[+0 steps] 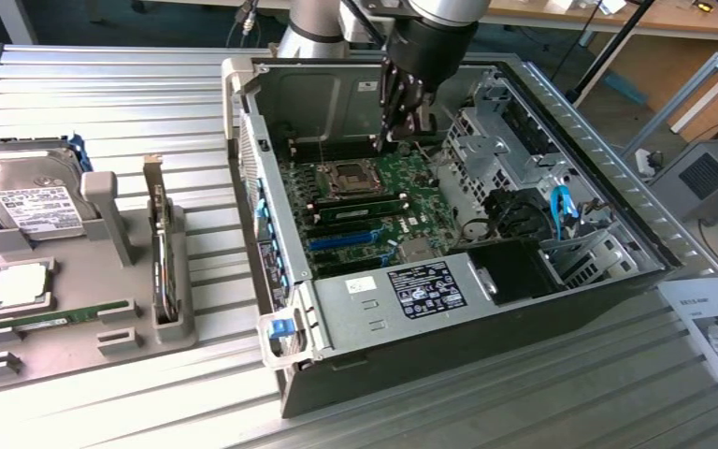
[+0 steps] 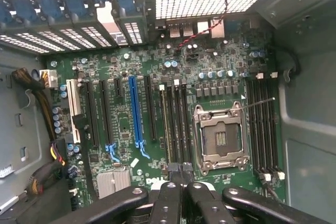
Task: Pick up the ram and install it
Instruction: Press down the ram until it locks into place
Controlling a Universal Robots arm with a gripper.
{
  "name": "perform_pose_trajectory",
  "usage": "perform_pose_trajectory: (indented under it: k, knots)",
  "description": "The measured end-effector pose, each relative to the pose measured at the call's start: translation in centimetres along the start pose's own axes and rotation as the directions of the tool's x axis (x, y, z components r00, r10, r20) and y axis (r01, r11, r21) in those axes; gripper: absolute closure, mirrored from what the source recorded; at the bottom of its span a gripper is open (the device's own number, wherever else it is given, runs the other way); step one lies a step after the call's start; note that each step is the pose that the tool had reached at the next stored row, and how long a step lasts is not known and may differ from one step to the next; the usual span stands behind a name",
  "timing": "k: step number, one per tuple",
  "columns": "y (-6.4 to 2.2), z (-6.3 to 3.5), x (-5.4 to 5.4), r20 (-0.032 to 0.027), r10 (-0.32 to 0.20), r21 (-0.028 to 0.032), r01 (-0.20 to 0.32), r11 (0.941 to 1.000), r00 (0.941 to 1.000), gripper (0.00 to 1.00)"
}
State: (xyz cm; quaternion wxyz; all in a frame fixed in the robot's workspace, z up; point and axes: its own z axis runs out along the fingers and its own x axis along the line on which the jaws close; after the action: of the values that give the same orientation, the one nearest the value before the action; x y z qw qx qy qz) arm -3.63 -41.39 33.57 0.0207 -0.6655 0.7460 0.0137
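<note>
On the grey holder tray (image 1: pixel 35 323) at exterior view's left: one ram (image 1: pixel 53 318) lying flat, near the hard drive (image 1: pixel 29 201). Further right, inside the open PC case (image 1: pixel 334 309): gripper (image 1: pixel 406 126) closed, holding nothing, above motherboard (image 2: pixel 157 129).

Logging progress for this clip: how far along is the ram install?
Done: the hand is inside the case, shut, low over the slots beside the CPU socket. In hand: no stick visibly gripped; a green strip stands among those slots, seemingly a ram. Left: seating unconfirmed; another ram lies on the tray.
</note>
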Motion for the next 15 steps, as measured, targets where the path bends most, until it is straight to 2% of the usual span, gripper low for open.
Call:
perform_pose_trajectory:
  k: [15]
  knots:
    - [0.00, 0.00, 0.00, -0.0003, 0.059, 0.0029, -0.059, 0.9982, 0.9982, 0.89]
